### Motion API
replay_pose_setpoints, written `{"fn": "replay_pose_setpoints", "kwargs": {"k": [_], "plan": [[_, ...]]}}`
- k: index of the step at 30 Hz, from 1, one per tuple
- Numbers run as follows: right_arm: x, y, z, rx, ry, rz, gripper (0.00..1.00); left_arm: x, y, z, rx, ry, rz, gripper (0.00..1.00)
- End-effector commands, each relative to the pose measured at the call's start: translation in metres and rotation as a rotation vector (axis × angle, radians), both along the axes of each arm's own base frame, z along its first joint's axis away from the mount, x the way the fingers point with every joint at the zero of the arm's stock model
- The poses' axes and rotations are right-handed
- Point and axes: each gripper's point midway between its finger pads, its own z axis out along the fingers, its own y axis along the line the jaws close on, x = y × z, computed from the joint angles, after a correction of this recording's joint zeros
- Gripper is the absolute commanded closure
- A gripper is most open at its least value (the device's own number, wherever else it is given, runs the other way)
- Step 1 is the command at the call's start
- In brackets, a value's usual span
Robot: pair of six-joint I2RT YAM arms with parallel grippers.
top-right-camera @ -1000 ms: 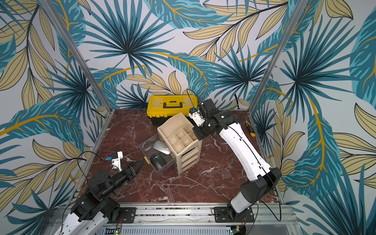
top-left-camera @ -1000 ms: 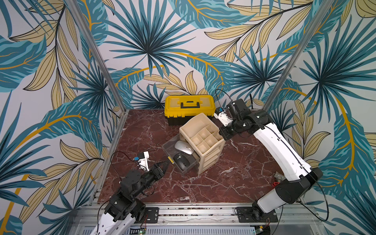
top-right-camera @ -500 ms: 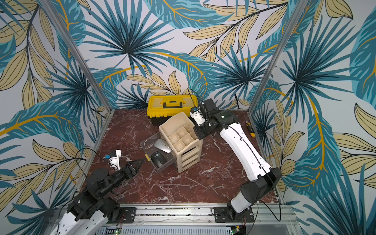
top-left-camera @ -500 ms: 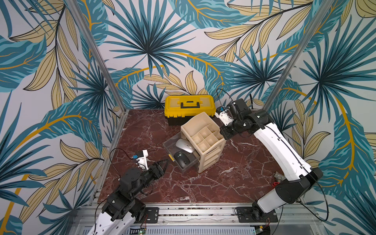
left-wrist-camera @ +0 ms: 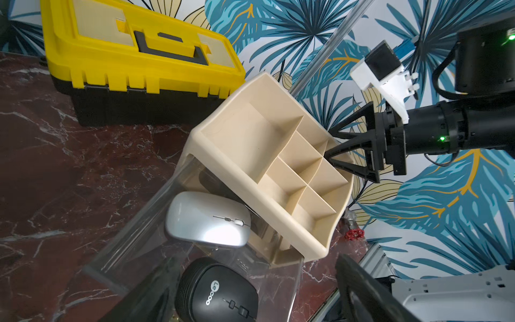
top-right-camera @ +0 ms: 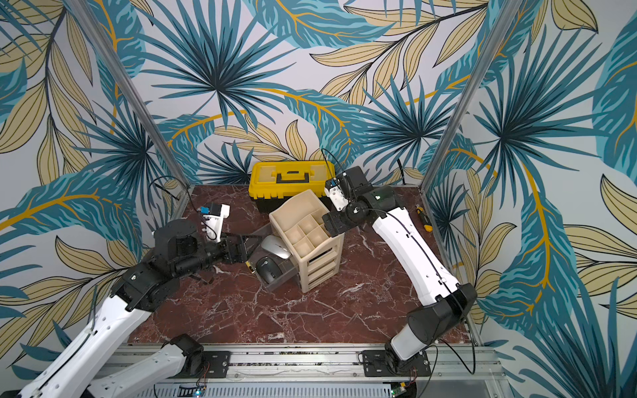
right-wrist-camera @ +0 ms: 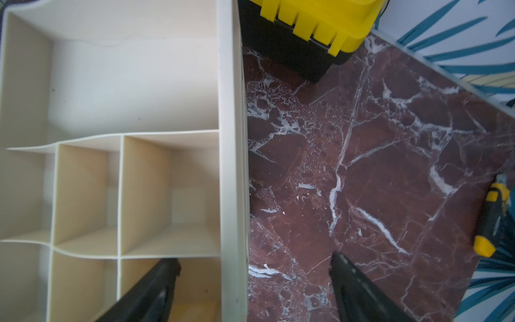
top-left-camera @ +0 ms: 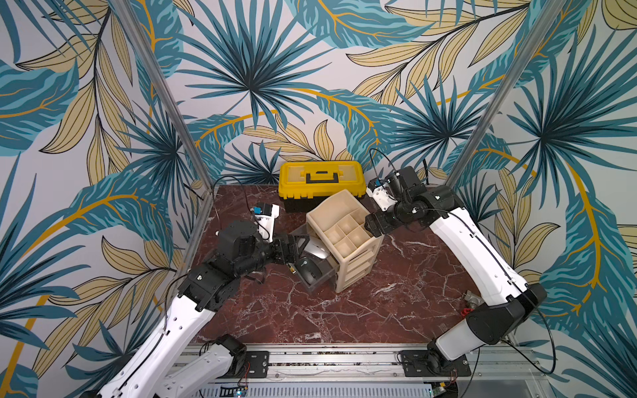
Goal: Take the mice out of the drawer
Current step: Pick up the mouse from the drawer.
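Mice [left-wrist-camera: 207,220] lie in the drawer [left-wrist-camera: 131,237]; left claw [top-left-camera: 294,245], released beside it, should next clench silver mouse [left-wrist-camera: 220,292]; right claw [left-wrist-camera: 328,145] released.

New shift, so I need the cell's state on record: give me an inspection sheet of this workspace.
Surface: dark red, white-veined marble tabletop.
Job's things: silver mouse and black mouse lie in the clear drawer, which is pulled out of the beige organizer.
Clutter: yellow toolbox at the back; yellow-and-black implement by the right edge; small red part near the right arm's base.
Tools: left tool open at the drawer's front, holding nothing; right tool open, straddling the organizer's rim.
Cables: left-wrist cable and right-wrist cable loop free of the drawer.
Surroundings: leaf-print walls, metal posts, mounting rail in front.
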Motion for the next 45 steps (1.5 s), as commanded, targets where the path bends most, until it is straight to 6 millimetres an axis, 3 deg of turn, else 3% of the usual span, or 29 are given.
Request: {"fn": "replay_pose_setpoints", "kwargs": {"k": [1,2,6,11,14,18,25,32,42,45], "plan": [[0.000,-0.003,0.016,0.024,-0.054,-0.019,0.03,0.001,0.009,0.009,0.102,-0.043,0.000,0.04],[0.001,-0.003,0.022,0.031,-0.072,-0.023,0.01,0.005,0.014,0.010,0.113,-0.053,0.030,0.00],[0.004,-0.003,0.045,0.059,-0.132,-0.031,0.01,0.014,0.035,0.019,0.128,-0.097,0.141,0.00],[-0.003,0.006,0.067,0.078,-0.174,0.005,0.00,0.028,0.055,0.014,0.109,-0.041,0.203,0.00],[-0.004,0.000,0.069,0.055,-0.185,-0.012,0.00,0.036,0.049,0.009,0.099,0.011,0.134,0.00],[-0.005,-0.007,0.063,0.022,-0.188,-0.031,0.00,0.030,0.022,0.007,0.194,0.068,-0.103,0.01],[-0.006,-0.023,0.047,-0.018,-0.179,-0.077,0.01,0.026,0.035,0.007,0.460,-0.053,-0.178,0.03],[-0.009,-0.042,0.043,-0.013,-0.185,-0.126,0.00,0.009,0.015,-0.018,0.547,-0.074,-0.387,0.04],[-0.013,-0.055,0.043,0.001,-0.202,-0.163,0.00,0.038,-0.013,-0.043,0.512,-0.074,-0.386,0.08],[-0.012,-0.055,0.042,0.003,-0.197,-0.162,0.01,0.052,-0.012,-0.037,0.472,-0.081,-0.288,0.14]]}}
